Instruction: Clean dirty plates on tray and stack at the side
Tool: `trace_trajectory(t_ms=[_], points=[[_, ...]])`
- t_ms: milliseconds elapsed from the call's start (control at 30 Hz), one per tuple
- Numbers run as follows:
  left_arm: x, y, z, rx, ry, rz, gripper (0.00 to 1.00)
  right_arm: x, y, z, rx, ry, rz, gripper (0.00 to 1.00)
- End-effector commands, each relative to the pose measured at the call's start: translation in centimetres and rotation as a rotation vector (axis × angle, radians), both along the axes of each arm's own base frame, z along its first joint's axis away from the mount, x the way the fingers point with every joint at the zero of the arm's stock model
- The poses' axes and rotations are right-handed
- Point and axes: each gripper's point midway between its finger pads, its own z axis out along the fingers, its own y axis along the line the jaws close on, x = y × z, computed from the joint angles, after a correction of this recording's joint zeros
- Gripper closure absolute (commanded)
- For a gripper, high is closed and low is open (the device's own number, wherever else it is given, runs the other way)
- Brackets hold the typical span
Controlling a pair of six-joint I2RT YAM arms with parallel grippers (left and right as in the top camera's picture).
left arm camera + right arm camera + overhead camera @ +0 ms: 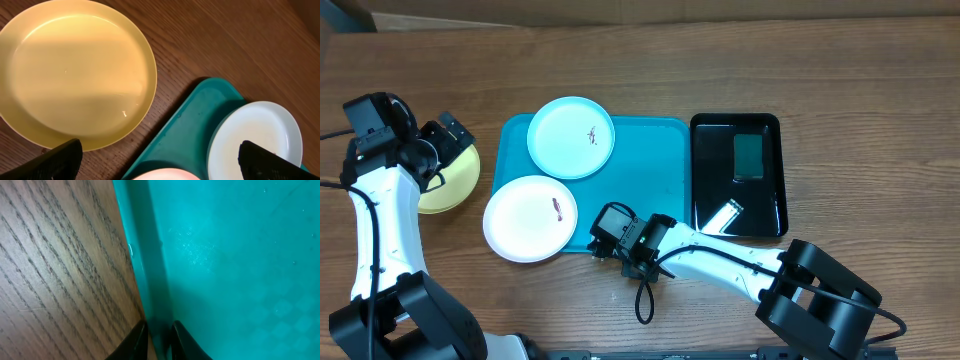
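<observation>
The two dark fingertips (136, 341) of the right jaws sit closest to the lens, one on either side of the raised rim of the teal tray (240, 255). The jaws are drawn in narrow and grip that rim. One tip is on the wooden table (55, 255) side and the other is over the tray floor. From overhead, the right arm (720, 262) reaches in from the lower right to the tray's near edge, close to the white plate (530, 218).

The white plate lies at the tray's near left corner and hangs a little over the left rim. It has a small reddish smear near its middle. The pale blue plate (571, 137) lies at the far left of the tray, just beside the white one, and also carries a small dark red mark.

The yellow plate (455, 185) is off the tray, flat on the table just to its left. The left jaws hang above it, spread wide and holding nothing, with a fingertip (55, 160) at each lower corner of the left wrist view.

To the right of the teal tray is a glossy black tray (705, 195) with a green sponge (749, 156) in it.
</observation>
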Motion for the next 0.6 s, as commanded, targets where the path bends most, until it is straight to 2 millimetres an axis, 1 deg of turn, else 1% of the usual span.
trace_trajectory(t_ms=[0, 100, 300, 567], points=[[0.25, -0.37, -0.04, -0.016, -0.004, -0.001, 0.00, -0.05, -0.23, 0.64, 0.005, -0.016, 0.005, 0.82], [0.25, -0.37, -0.04, -0.016, -0.004, -0.001, 0.00, 0.31, -0.58, 0.68, -0.013, -0.038, -0.001, 0.83], [0.26, -0.37, -0.04, -0.016, -0.004, -0.001, 0.00, 0.31, -0.56, 0.68, -0.012, -0.038, -0.001, 0.88], [0.25, -0.37, -0.04, -0.016, -0.004, -0.001, 0.00, 0.35, -0.51, 0.69, -0.011, -0.040, 0.003, 0.88]])
